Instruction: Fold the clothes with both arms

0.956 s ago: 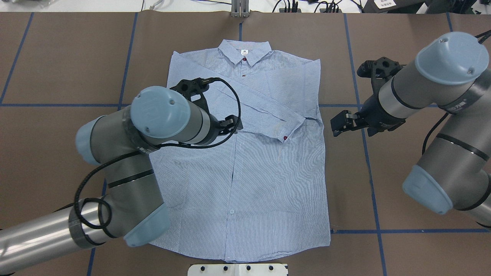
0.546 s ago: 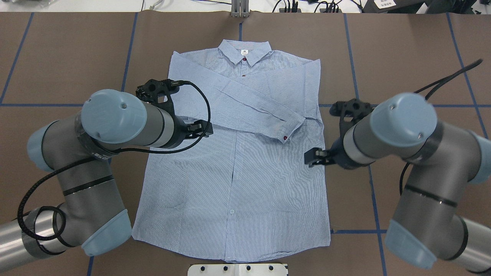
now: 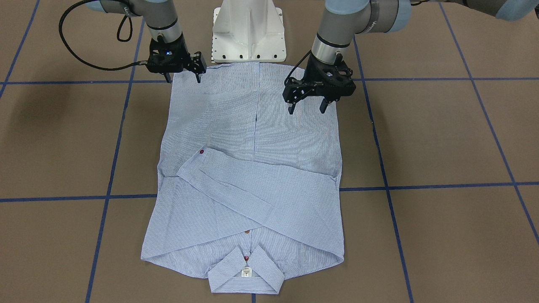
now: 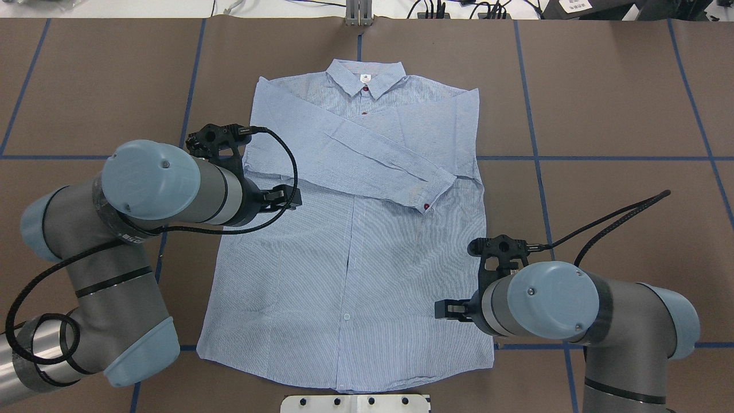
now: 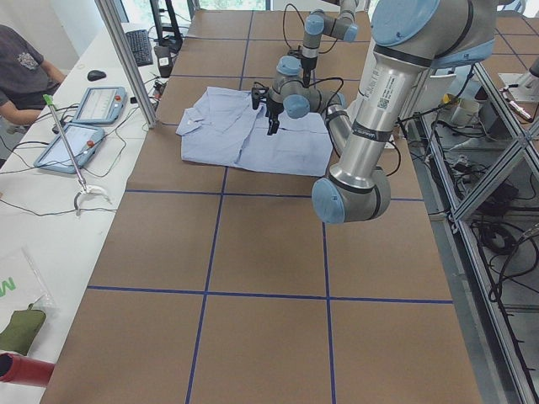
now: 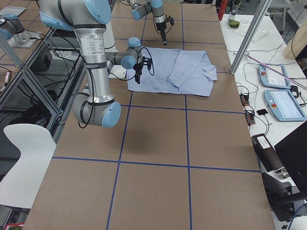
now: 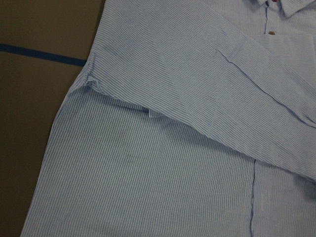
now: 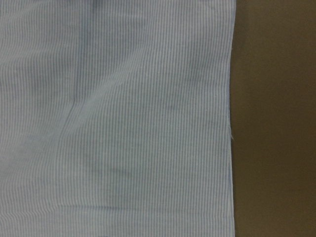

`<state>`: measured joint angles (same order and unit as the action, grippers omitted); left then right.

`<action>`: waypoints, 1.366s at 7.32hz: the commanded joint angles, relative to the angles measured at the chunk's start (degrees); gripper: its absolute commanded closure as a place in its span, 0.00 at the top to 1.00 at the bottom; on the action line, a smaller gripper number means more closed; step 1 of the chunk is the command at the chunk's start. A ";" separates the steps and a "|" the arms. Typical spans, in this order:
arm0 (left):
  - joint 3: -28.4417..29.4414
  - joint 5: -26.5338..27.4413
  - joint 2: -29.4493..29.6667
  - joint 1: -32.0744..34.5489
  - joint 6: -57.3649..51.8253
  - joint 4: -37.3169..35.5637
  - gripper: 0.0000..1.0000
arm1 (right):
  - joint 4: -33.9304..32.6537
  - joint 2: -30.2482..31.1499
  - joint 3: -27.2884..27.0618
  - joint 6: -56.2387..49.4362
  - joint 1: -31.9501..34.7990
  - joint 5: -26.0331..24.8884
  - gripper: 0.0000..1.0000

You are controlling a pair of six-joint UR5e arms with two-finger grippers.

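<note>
**Brown worktop (image 4: 602,86) carrying the shirt (image 4: 355,275), sleeves already crossed**

Your left fingers (image 3: 322,105) are spread apart with nothing between them. They point down over the shirt's body on the robot's left side, just below the crossed sleeves in the overhead view. Your right fingers (image 3: 198,76) are likewise spread and empty, held above the shirt's side edge on the robot's right, near the hem.

Neither pair shows in its own wrist camera. The left one looks down on the spot where a sleeve folds over at the shirt's side, with a blue tape line (image 7: 44,53) beside it. The right one shows the straight side edge and bare worktop next to it.

Behind the fingers, your left arm (image 4: 155,183) bends in over the shirt's edge and your right arm (image 4: 550,298) reaches in low from the other side.

The shirt lies flat and buttoned side up, collar (image 4: 366,77) away from the robot and hem toward the white base (image 3: 248,29). Both sleeves are folded across the chest, and the cuff with the red button (image 4: 426,205) lies on top.
</note>
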<state>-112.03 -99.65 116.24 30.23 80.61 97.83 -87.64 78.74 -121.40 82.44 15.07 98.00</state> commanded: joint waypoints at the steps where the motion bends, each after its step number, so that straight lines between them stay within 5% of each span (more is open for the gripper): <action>1: -0.38 0.07 0.04 -0.08 0.16 -0.09 1.00 | 5.36 5.09 -0.33 2.62 -1.01 -0.18 1.00; 10: -0.91 0.33 0.48 -0.35 0.25 -0.36 1.00 | 5.37 4.14 3.54 2.99 -3.74 1.49 0.97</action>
<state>-112.88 -99.33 116.66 29.85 80.86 97.51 -82.27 82.90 -118.21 85.47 11.34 99.38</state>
